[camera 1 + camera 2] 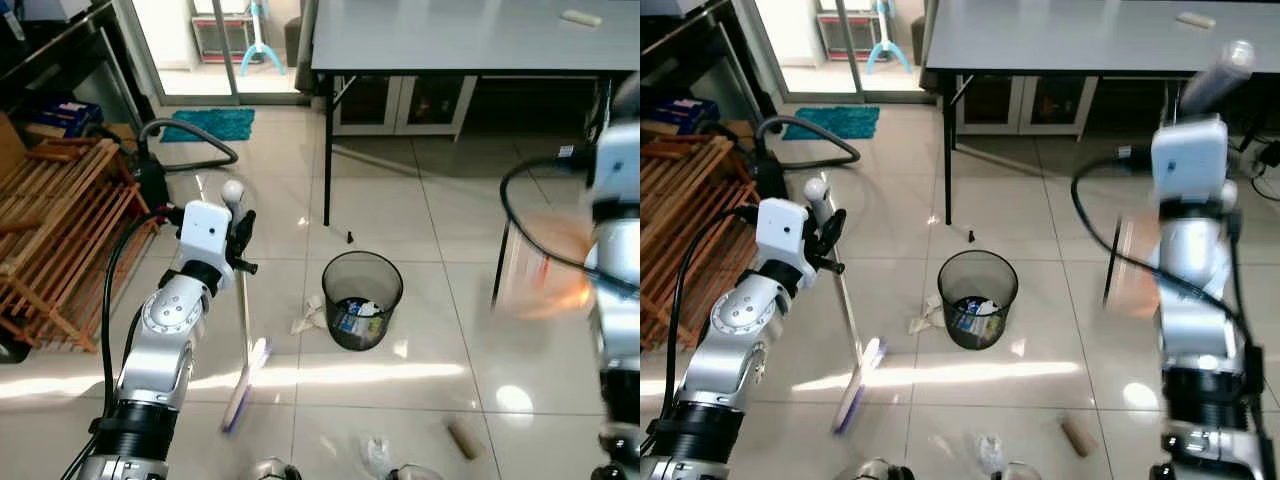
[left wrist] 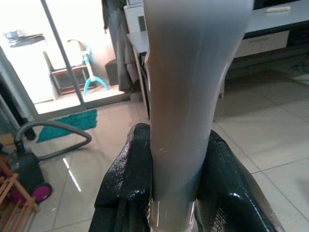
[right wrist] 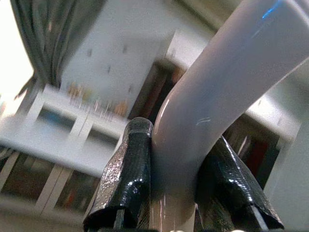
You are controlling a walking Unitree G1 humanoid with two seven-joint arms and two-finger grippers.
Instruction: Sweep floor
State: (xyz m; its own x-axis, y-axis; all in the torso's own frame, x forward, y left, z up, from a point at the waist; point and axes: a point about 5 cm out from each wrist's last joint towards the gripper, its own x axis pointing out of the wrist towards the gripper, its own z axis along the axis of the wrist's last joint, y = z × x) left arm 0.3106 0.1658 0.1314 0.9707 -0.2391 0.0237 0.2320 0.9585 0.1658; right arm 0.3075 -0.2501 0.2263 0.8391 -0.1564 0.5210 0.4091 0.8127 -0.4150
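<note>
Home living room, tiled floor (image 1: 390, 215), vacuum cleaner (image 1: 150, 180), grey table (image 1: 450, 35), glass balcony door (image 1: 215, 45)

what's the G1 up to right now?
Mid-sweep, by the look of it. The left claw is shut on the broom handle, the brush head down on the tiled floor. The right claw grips a second pale handle, raised and motion-blurred. Litter is still out: paper beside the black mesh bin, which holds trash, and a cardboard tube nearer the robot.
</note>
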